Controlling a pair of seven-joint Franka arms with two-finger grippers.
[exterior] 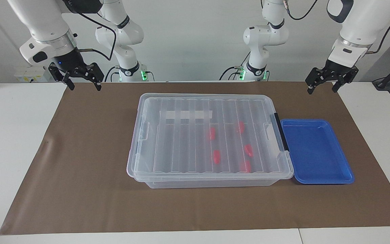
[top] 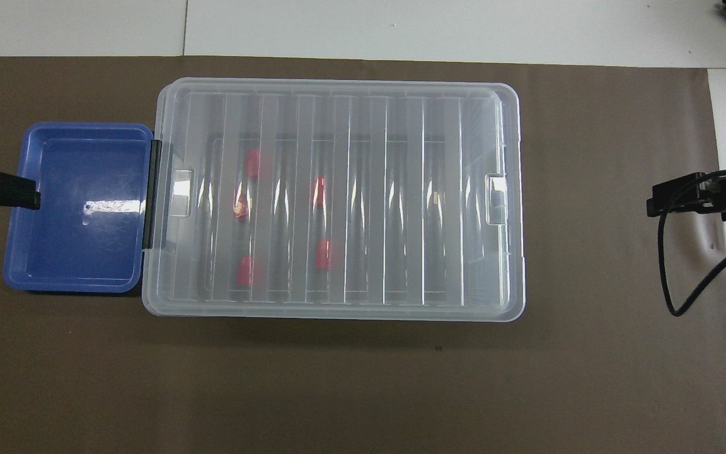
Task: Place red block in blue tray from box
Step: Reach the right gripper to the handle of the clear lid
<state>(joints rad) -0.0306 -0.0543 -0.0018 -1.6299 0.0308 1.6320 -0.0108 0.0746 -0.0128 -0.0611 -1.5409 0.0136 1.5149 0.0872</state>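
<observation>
Brown paper (exterior: 80, 189) covering the desk (exterior: 12, 152) lies nearest the facing camera, bare up to the box. Both arms hang raised over the two ends of that paper, about midway between its near and far edges, each with its fingers spread wide and holding nothing. Left fingers (exterior: 326, 85) hover over the outer side of the blue tray (exterior: 330, 178), which has nothing in it. Right fingers (exterior: 84, 81) hover over the bare paper at the right arm's end, well apart from everything else. Between the two sets of fingers stands the box (exterior: 141, 156), its ribbed clear lid (exterior: 181, 149) on and its black clip handle (exterior: 281, 132) just beside the tray's rim. Five red blocks (exterior: 217, 157) lie inside the box under the lid, gathered in the half toward the tray, apart from one another. Seen from overhead, the left fingers cover the tray's outer rim.
</observation>
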